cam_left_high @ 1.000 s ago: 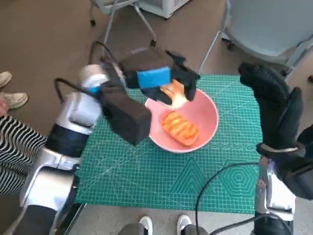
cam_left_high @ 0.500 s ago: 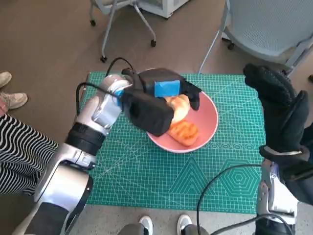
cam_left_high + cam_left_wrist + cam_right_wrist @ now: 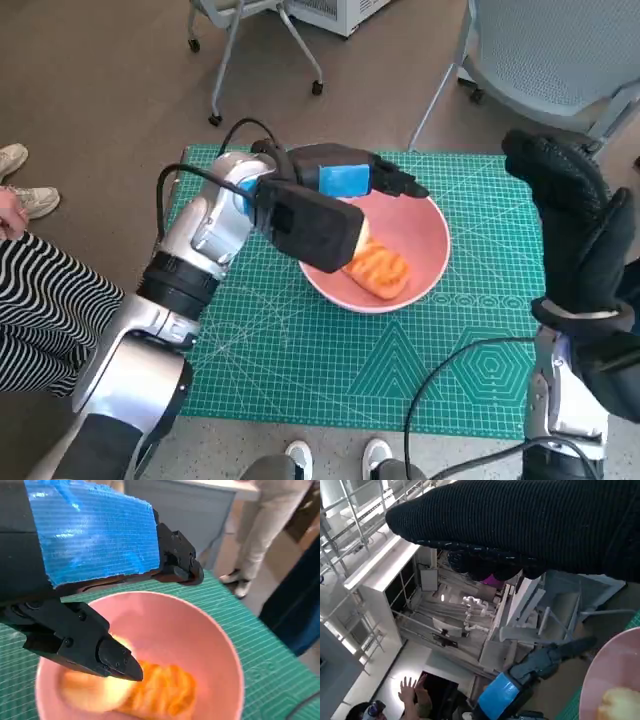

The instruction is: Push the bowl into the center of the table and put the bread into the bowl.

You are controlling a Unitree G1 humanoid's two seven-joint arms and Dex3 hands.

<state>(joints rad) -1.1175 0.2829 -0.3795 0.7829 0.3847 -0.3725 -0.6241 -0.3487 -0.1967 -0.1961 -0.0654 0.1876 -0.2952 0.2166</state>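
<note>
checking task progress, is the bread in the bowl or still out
In. Both bread pieces lie inside the pink bowl: an orange grilled piece and a paler roll beside it, under the left hand, whose fingers are spread above them.

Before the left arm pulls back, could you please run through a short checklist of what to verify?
1. Bread inside pink bowl: two pieces, the orange loaf and a pale roll, lie in it. Ok.
2. Left robot hand let go of the roll: fingers apart above it. Ok.
3. Bowl near the middle of the green mat: ok.
4. Right robot hand clear of the bowl: raised at the side. Ok.
5. More bread left on the mat: cannot tell, arm covers part.
</note>
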